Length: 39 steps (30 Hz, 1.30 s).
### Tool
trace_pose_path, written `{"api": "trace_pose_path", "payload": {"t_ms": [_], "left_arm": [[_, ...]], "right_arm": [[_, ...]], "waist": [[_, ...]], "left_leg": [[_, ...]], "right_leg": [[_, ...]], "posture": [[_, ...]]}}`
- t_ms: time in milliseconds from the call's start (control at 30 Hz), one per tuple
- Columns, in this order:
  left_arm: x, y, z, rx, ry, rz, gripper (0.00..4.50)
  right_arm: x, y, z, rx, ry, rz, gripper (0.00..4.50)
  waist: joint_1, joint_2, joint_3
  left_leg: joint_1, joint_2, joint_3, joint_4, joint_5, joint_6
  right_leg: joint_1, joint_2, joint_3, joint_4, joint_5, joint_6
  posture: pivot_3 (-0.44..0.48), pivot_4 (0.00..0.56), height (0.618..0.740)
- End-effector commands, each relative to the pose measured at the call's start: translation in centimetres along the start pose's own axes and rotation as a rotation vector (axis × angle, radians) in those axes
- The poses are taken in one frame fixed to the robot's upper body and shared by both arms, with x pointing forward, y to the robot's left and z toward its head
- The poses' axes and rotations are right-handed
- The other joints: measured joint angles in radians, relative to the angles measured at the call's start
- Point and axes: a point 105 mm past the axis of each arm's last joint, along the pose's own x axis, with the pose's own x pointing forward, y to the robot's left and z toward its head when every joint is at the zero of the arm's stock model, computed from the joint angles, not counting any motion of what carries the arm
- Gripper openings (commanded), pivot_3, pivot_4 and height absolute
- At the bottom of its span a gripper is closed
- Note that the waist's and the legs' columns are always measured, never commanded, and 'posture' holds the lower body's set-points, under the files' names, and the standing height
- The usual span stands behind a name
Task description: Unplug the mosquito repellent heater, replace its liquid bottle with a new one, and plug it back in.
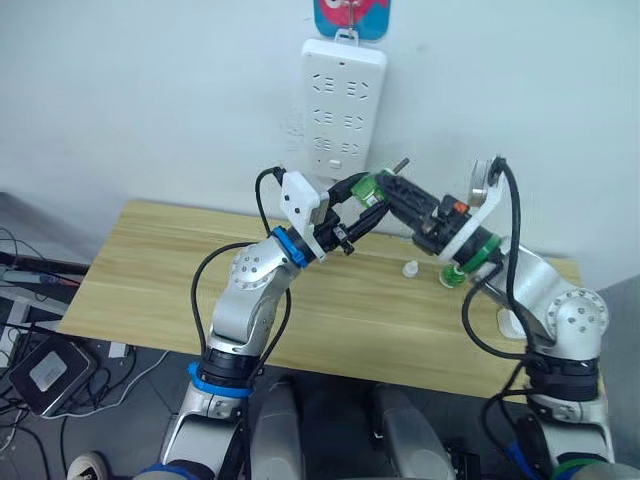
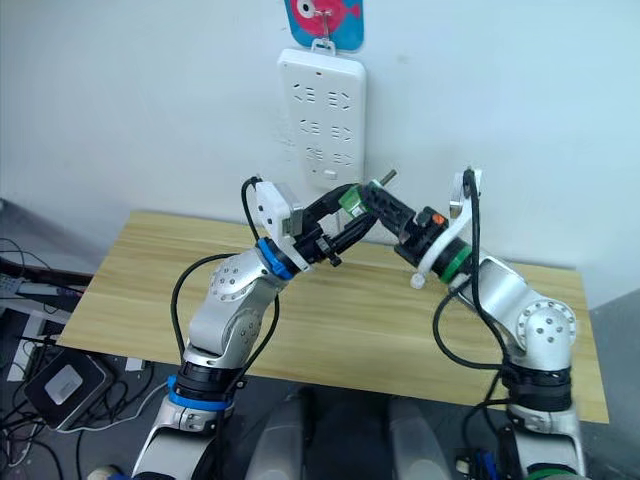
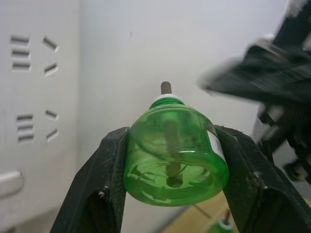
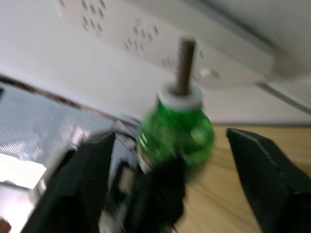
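My left gripper is shut on a green liquid bottle, held in the air in front of the wall with its dark wick pointing away from the wrist. My right gripper is open just beside it, one finger on each side of the bottle, not touching. A second green bottle lies on the table under my right wrist. The mosquito repellent heater is mostly hidden; a small white shape behind my right forearm may be it.
A long white power strip hangs on the wall just above both grippers. A small white cap lies on the wooden table. Cables and a black box lie on the floor to the left.
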Motion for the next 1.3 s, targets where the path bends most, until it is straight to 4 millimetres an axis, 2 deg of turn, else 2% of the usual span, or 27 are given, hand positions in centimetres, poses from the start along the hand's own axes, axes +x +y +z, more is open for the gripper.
{"api": "trace_pose_path", "payload": {"t_ms": [33, 133, 200, 267, 400, 500, 633, 867, 1033, 1300], "left_arm": [[-1.3, -0.5, 0.3, -0.214, 0.035, -0.095, 2.26], [-2.7, -0.7, 0.2, -0.483, 0.086, -0.172, 2.26], [-4.2, -0.9, 0.7, -0.7, 0.121, -0.266, 2.26], [-5.2, -1.1, 1.4, -0.836, 0.145, -0.338, 2.26], [-6.4, -1.7, 1.8, -0.954, 0.208, -0.416, 2.26], [-6.6, -2.3, 1.8, -0.988, 0.233, -0.447, 2.26], [-6.8, -3.0, 1.5, -0.979, 0.25, -0.46, 2.26], [-7.3, -3.8, 1.2, -0.965, 0.261, -0.455, 2.26], [-7.6, -4.0, 1.1, -0.954, 0.27, -0.445, 2.26], [-7.6, -4.2, 1.3, -0.94, 0.268, -0.448, 2.26]], "right_arm": [[-3.5, 0.2, 0.3, -0.133, 0.115, -0.009, 4.47], [-5.7, -1.9, 1.3, -0.22, 0.192, -0.137, 4.47], [-7.5, -4.9, 2.4, -0.32, 0.254, -0.322, 4.47], [-9.1, -7.4, 3.4, -0.405, 0.304, -0.476, 4.47], [-12.1, -11.8, 5.0, -0.59, 0.405, -0.724, 4.47], [-13.8, -14.0, 5.5, -0.626, 0.474, -0.836, 4.47], [-14.7, -15.3, 5.2, -0.561, 0.527, -0.911, 4.47], [-16.8, -17.0, 3.3, -0.365, 0.588, -1.042, 4.47], [-16.6, -17.4, 2.7, -0.314, 0.589, -1.067, 4.47], [-16.4, -18.7, 2.0, -0.339, 0.594, -1.098, 4.47]], "waist": [[-0.005, 0.0, 0.0], [-0.017, 0.0, 0.0], [-0.027, 0.0, 0.0], [-0.031, 0.0, 0.0], [-0.033, 0.0, 0.0], [-0.031, 0.0, 0.0], [-0.032, 0.0, 0.0], [-0.023, 0.0, 0.0], [-0.021, 0.0, 0.0], [-0.016, 0.0, 0.0]], "left_leg": [[0.0, 0.0, 0.0, 0.0, 0.0, 0.0], [0.001, 0.001, 0.001, 0.001, 0.0, 0.0], [0.002, 0.002, 0.0, 0.001, 0.0, 0.001], [0.003, 0.002, 0.0, 0.001, 0.001, 0.002], [0.003, 0.002, 0.001, 0.001, 0.002, 0.002], [0.003, 0.001, 0.002, 0.001, 0.002, 0.002], [0.003, 0.001, 0.002, 0.001, 0.002, 0.002], [0.003, 0.001, 0.002, 0.001, 0.002, 0.002], [0.003, 0.001, 0.002, 0.001, 0.002, 0.002], [0.003, 0.0, 0.002, 0.001, 0.002, 0.002]], "right_leg": [[0.0, 0.0, 0.0, 0.0, 0.0, 0.0], [0.001, 0.001, 0.001, 0.0, 0.0, 0.0], [0.001, 0.002, 0.001, 0.001, -0.001, 0.001], [0.001, 0.003, 0.0, 0.001, -0.003, 0.005], [0.001, 0.002, 0.002, 0.001, -0.003, 0.005], [0.001, 0.002, 0.002, 0.0, -0.003, 0.005], [0.001, 0.002, 0.002, 0.0, -0.003, 0.005], [0.001, 0.001, 0.002, 0.0, -0.002, 0.004], [0.002, 0.0, 0.003, 0.0, -0.002, 0.005], [0.002, 0.0, 0.003, -0.001, -0.002, 0.005]], "posture": [[-0.056, 0.295, 0.74], [-0.065, 0.299, 0.74], [-0.066, 0.301, 0.74], [-0.066, 0.304, 0.74], [-0.067, 0.306, 0.74], [-0.056, 0.306, 0.74], [-0.044, 0.308, 0.74], [-0.017, 0.309, 0.74], [-0.009, 0.309, 0.74], [0.0, 0.307, 0.74]]}}
